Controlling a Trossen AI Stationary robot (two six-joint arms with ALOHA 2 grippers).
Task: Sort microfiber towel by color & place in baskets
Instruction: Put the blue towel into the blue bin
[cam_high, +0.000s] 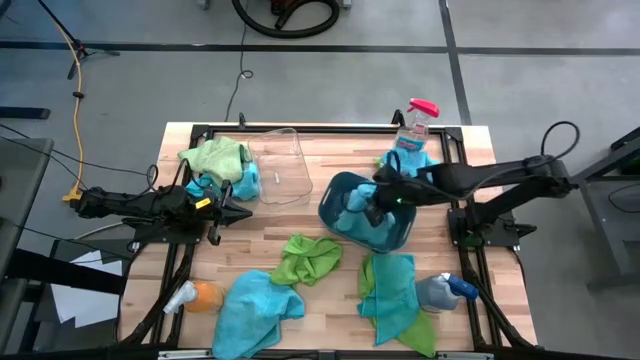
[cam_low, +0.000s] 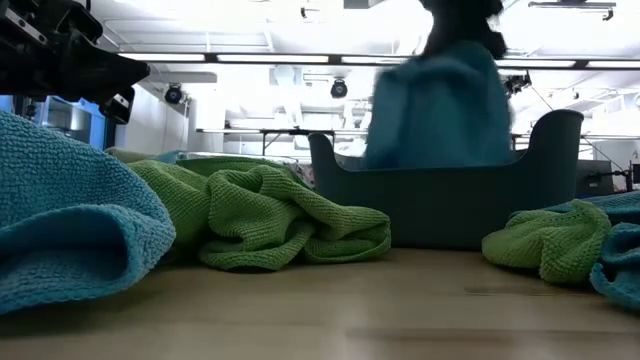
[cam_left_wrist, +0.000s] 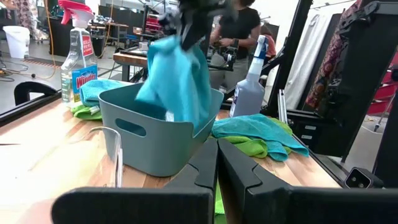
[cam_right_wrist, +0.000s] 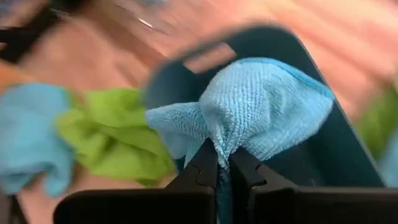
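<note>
dangling a blue towel (cam_left_wrist: 180, 81) over the dark teal basket (cam_high: 340, 190), the right claw (cam_right_wrist: 222, 163) is pinched tight on the cloth's bunched top — i'd say the drop is the step in hand, calling for the fingers to part. the left claw (cam_left_wrist: 216, 163) waits closed, low beside the clear basket (cam_high: 276, 166) on the bench (cam_high: 300, 220).

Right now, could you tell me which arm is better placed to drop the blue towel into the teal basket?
The right. Its gripper is shut on the blue towel, hanging directly over the teal basket. The left gripper sits closed beside the clear basket, holding nothing.
</note>
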